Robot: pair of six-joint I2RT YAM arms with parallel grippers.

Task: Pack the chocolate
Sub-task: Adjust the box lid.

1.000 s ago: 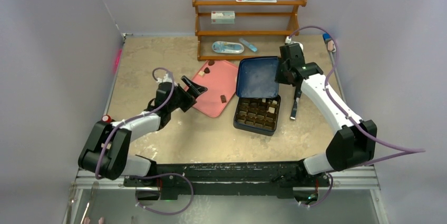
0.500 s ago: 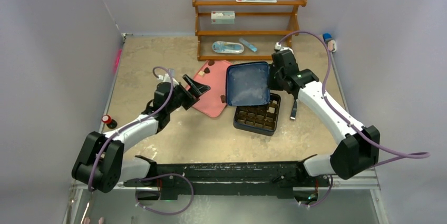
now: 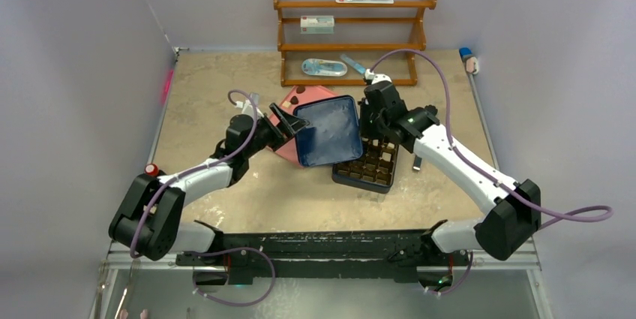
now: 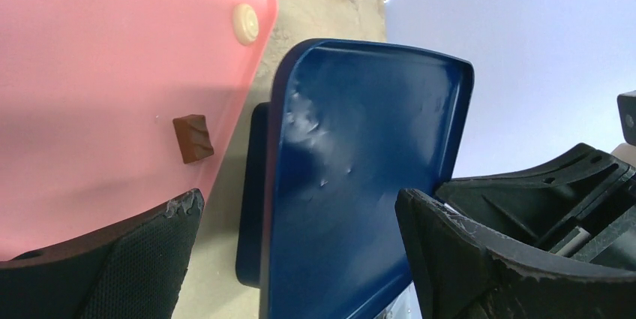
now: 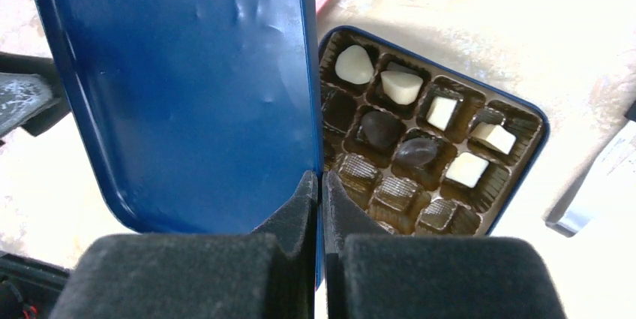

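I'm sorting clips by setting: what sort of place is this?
Probably a robot test cell: plain grey walls box in a table, a left arm and right arm are bolted at its near edge, and a wooden rack of props stands at the back.

A tan, speckled table (image 3: 225,199) carries everything; a wooden rack (image 3: 279,34) stands at the far edge, right of centre; a pink tray (image 4: 97,49) lies mid-table, just beside a dark gridded box (image 3: 361,181) on its right; a small stick-like item (image 3: 417,161) lies right of the box; a red-capped thing (image 3: 152,170) sits near left; a pink marker (image 3: 166,85) lies along the left edge.
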